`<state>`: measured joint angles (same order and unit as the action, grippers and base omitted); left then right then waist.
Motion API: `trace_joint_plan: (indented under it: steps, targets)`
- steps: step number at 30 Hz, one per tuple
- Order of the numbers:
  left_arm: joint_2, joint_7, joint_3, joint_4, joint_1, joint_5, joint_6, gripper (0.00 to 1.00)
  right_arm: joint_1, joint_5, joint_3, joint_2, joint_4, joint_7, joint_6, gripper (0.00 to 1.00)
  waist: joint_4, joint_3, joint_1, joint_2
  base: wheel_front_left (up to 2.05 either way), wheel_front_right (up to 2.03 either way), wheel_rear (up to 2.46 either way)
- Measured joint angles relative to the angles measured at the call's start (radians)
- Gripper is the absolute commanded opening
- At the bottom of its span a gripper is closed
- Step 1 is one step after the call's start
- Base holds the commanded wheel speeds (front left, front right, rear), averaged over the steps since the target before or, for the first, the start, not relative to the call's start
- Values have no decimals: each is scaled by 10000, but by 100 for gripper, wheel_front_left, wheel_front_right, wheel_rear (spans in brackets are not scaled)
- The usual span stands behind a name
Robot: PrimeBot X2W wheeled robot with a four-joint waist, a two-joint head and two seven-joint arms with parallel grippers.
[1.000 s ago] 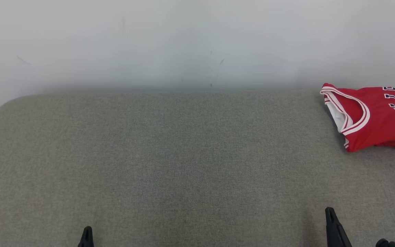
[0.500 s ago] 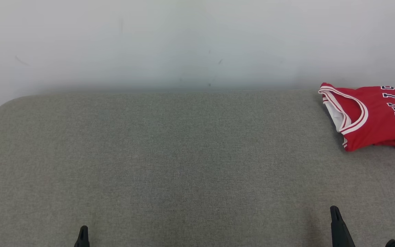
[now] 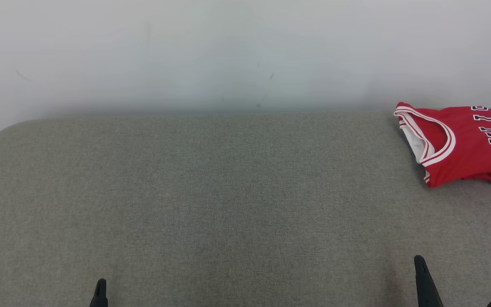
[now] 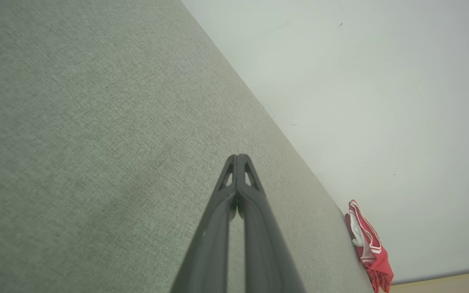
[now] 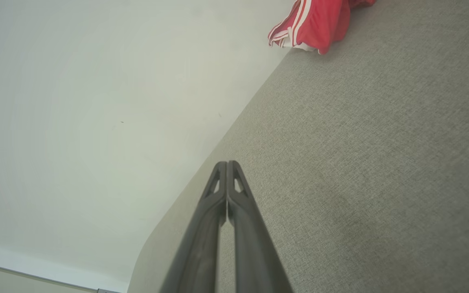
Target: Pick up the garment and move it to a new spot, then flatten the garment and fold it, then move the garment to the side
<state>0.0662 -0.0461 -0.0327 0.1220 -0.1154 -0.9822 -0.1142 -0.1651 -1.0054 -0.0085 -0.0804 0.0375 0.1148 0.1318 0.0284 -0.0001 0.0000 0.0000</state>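
The red jersey (image 3: 467, 143) lies apparently folded at the far right of the counter (image 3: 228, 192); the task seems finished. Both jaws are clenched, empty.

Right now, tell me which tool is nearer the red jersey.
The right one. The right tool is on the robot's side of the red jersey, almost straight in front of it. The left tool is just as near the robot but far off to the jersey's left.
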Motion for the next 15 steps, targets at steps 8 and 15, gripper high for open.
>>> trace_joint_plan:
  steps: [8,15]
  targets:
    - [6,274,-71,-94,30,-886,-4,0,-6,-882,-59,4,-121,-190,0,0,-31,2,2,0,0,0,0]
    - [6,481,-136,-178,38,-1674,-13,0,-17,-1647,-117,8,-201,-357,0,0,-58,4,2,0,0,0,0]
